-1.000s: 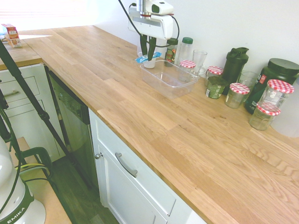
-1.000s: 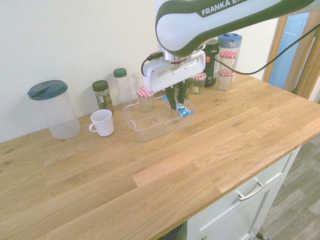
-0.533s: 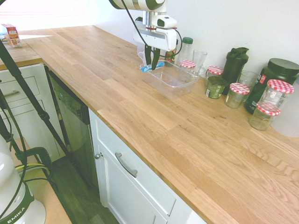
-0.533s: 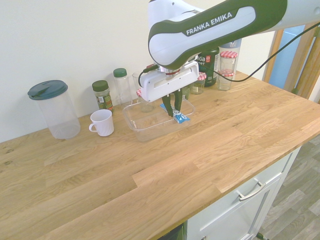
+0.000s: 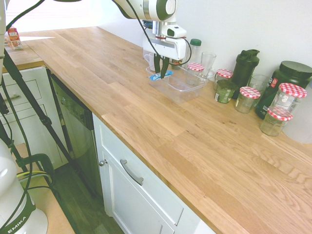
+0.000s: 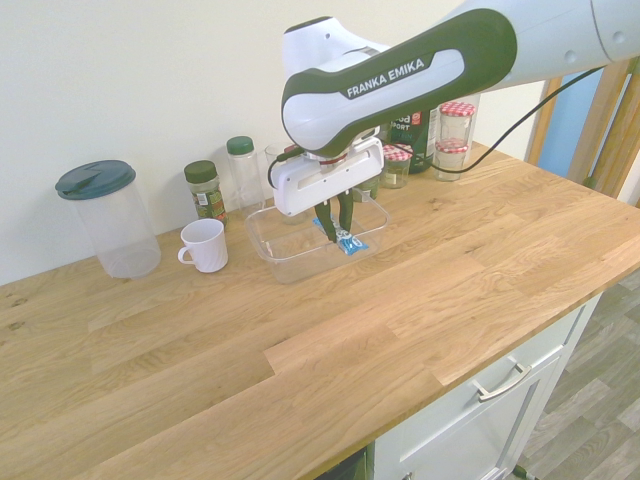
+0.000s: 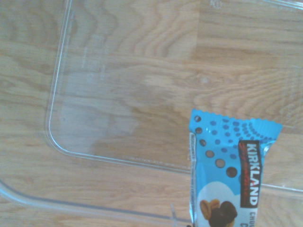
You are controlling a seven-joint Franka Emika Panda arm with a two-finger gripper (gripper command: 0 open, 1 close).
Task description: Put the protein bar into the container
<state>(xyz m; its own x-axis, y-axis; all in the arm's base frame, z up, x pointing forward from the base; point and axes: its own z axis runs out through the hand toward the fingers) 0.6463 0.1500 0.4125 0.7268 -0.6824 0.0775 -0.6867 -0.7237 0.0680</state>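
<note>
Open from above: clear container (image 6: pixel 300 248) on the worktop (image 6: pixel 420 300), its floor bare. Crowded along the wall behind by spice jars (image 6: pixel 205 188), a drinking glass (image 5: pixel 207 62) and red-lidded jars (image 5: pixel 249 98); white mug (image 6: pixel 205 244) near one side. Wide, unobstructed worktop toward the front edge.

1. The container (image 7: pixel 57 142) is filling most of the wrist view, its clear rounded corner and thin rim curving across the frame.
2. Wood grain of the tabletop (image 7: pixel 142 28) is showing through the clear base and beyond the rim.
3. The protein bar (image 7: pixel 232 175) is rising from the frame's lower edge, its crimped end lying over the container's floor.
4. Its bright blue wrapper is showing dark dots, the word KIRKLAND printed sideways on a dark strip, and a white patch picturing nuts and chocolate.
</note>
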